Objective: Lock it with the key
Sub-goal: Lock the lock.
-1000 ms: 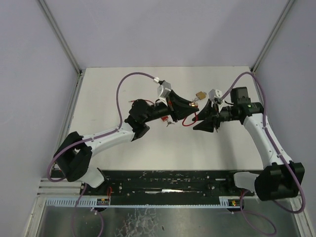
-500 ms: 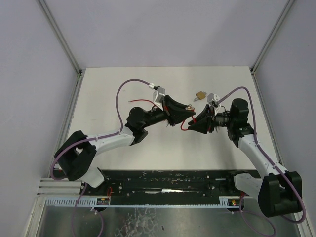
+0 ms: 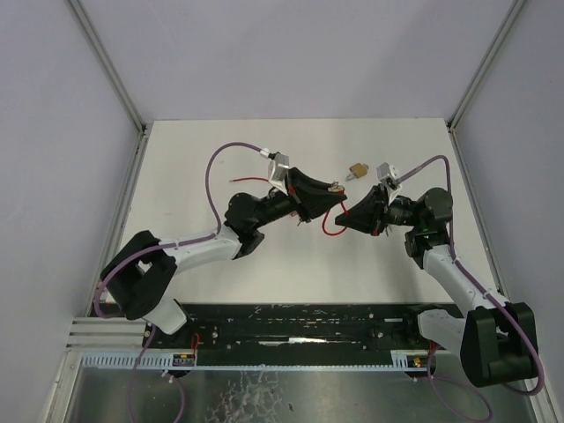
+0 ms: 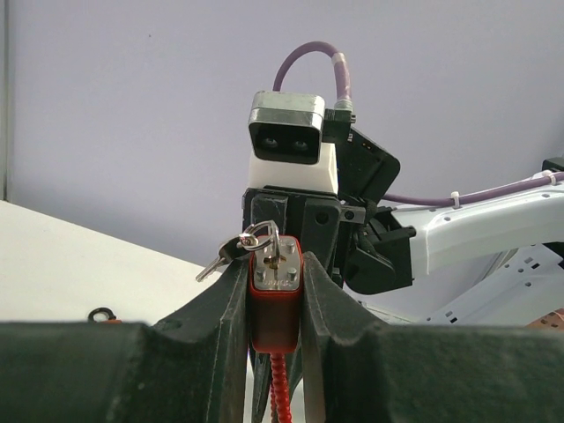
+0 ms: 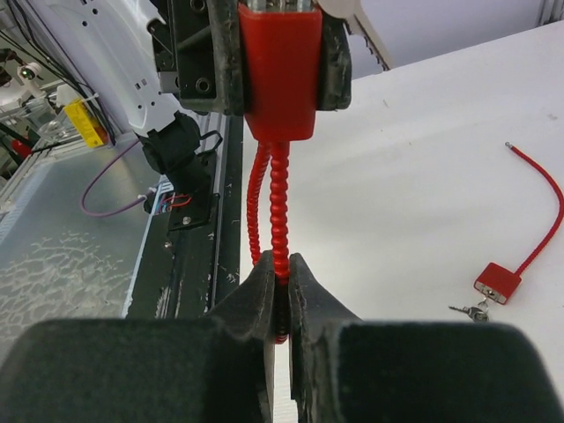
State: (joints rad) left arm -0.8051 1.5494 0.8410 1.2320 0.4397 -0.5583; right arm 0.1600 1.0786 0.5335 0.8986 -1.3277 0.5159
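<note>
My left gripper [image 4: 276, 275] is shut on a red padlock [image 4: 277, 304], gripping its body by the sides. A key [image 4: 271, 248] on a ring sits in the keyhole, and a spare key [image 4: 213, 263] dangles to the left. The lock's ribbed red cable [image 5: 278, 207] hangs down from the body [image 5: 280, 75], and my right gripper [image 5: 282, 264] is shut on that cable. From above, the left gripper [image 3: 324, 192] and right gripper [image 3: 349, 214] meet over the table's middle, with the cable loop [image 3: 330, 227] sagging between them.
A brass padlock [image 3: 357, 169] lies on the white table behind the grippers. A second small red padlock [image 5: 496, 282] with a thin red wire [image 5: 545, 204] and keys lies on the table. A black rail [image 3: 308, 322] runs along the near edge.
My right gripper has swung in toward the left gripper and shut on the red cable. The left gripper has drawn slightly left with the padlock.
</note>
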